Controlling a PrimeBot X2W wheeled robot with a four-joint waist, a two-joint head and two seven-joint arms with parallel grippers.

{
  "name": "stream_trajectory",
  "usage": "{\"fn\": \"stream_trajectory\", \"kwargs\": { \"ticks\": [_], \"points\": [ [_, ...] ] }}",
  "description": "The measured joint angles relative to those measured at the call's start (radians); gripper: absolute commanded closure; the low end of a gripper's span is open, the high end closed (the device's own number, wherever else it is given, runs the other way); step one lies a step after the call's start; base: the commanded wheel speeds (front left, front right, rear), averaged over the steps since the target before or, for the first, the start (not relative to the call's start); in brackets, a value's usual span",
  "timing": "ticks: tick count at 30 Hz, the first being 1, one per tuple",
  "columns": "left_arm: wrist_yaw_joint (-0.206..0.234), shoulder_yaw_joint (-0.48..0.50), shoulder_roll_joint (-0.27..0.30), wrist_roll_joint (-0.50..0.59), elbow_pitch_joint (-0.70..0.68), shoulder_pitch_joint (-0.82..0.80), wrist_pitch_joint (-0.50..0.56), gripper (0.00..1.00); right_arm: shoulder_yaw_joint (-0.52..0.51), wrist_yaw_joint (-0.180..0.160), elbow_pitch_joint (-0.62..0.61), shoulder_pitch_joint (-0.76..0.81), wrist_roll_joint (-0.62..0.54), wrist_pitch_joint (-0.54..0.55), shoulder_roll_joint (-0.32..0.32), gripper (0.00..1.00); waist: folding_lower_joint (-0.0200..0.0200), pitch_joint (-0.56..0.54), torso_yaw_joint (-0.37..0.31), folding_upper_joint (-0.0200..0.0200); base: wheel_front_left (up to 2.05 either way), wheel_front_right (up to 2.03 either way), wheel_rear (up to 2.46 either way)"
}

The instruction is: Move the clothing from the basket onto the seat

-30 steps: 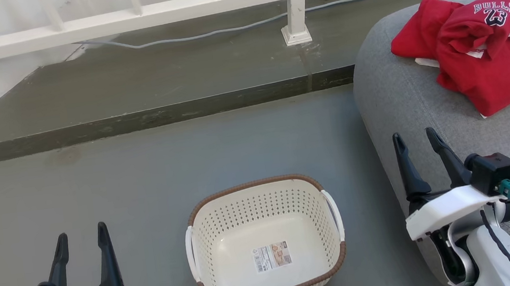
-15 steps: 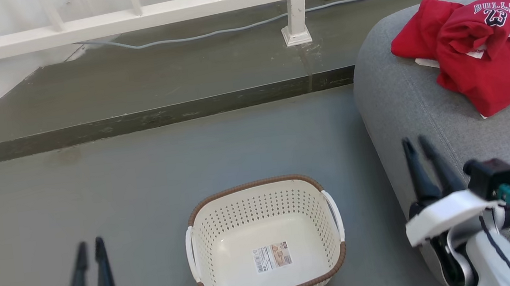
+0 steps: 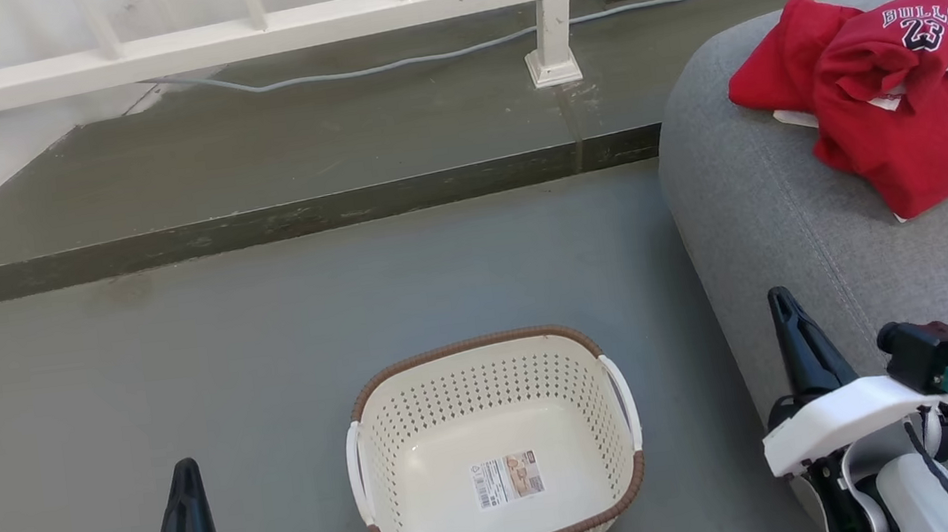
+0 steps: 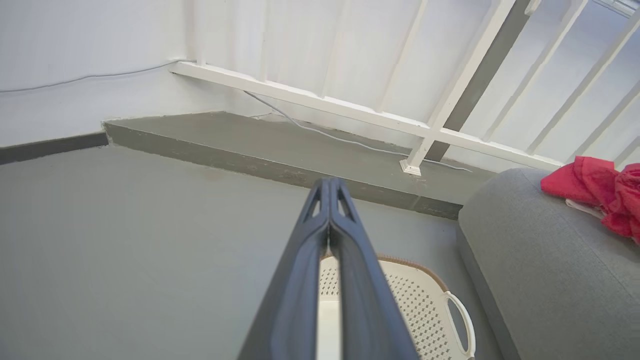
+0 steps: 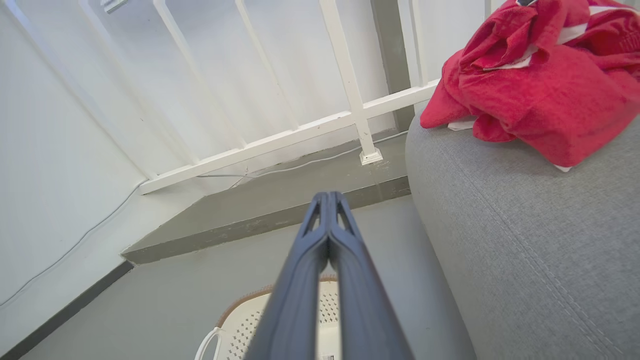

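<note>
The left hand [image 3: 185, 474], fingers pressed together, hovers over the floor [image 3: 180, 353] just left of the basket [image 3: 472, 341]. Right of the basket, the right hand [image 3: 781, 299], also pinched together, sits at the seat's [image 3: 788, 203] near edge. The clothing [image 3: 904, 119] lies crumpled on the seat, well beyond that hand.

Seems a domestic landing or balcony-like corner of a home. Bare grey painted floor [image 3: 180, 353] with a raised step [image 3: 292, 157] along a white slatted railing [image 3: 408, 1] and a plain white wall [image 4: 75, 50]; loose pale cable [image 3: 380, 66] at the railing's foot. Household signs: grey upholstered seat [image 3: 788, 203], perforated laundry basket [image 3: 465, 345], crumpled red Bulls jersey [image 3: 893, 102].
</note>
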Motion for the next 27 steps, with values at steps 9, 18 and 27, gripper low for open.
{"fn": "stream_trajectory", "kwargs": {
  "ticks": [9,18,27],
  "points": [
    [-0.010,0.017,-0.008,-0.093,0.006,0.000,0.027,1.00,-0.025,0.009,-0.003,0.000,0.131,0.030,0.001,1.00,0.0000,-0.002,0.002,0.0000,0.00,0.00,0.00],
    [-0.027,0.039,-0.008,-0.204,0.030,-0.004,0.058,1.00,-0.050,0.018,-0.006,0.000,0.249,0.062,0.001,1.00,0.0000,-0.004,0.005,0.0000,0.00,0.00,0.00],
    [-0.051,0.052,-0.008,-0.321,0.052,-0.019,0.085,1.00,-0.073,0.027,-0.006,0.000,0.372,0.093,-0.001,1.00,0.0000,-0.007,0.007,0.0000,0.00,0.00,0.00]
  ]
}}
